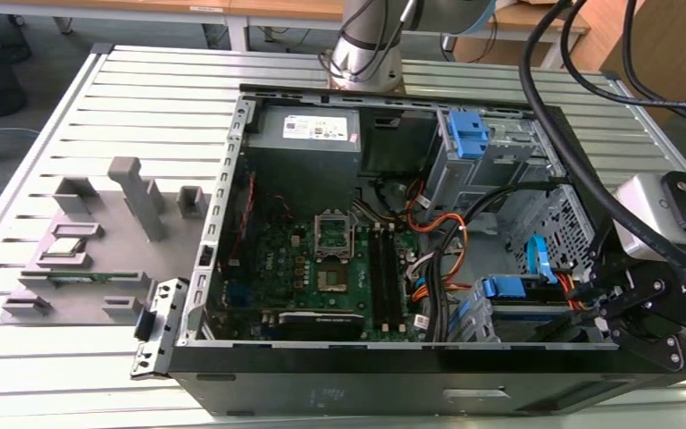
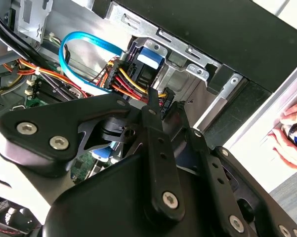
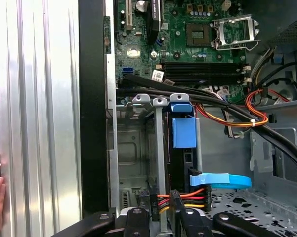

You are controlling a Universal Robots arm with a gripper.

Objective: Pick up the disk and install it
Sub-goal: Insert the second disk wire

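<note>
The gripper's (image 2: 153, 123) black linkage hides its fingertips, low in the second wrist view. A hand (image 2: 292, 138) is cut off at that frame's right edge; the disk's (image 3: 184, 148) body is hidden in its bay.

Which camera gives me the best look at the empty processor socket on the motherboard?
The first wrist view: the processor socket sits unobstructed with its metal frame plain to see. The exterior view also shows the socket, but smaller, amid the board. In the second wrist view the gripper linkage covers most of the board.

You had a matte black gripper (image 2: 153, 148) of jointed linkage bars with silver screws, thick black cables (image 1: 557, 98), and a silver-grey arm column (image 1: 367, 45).
</note>
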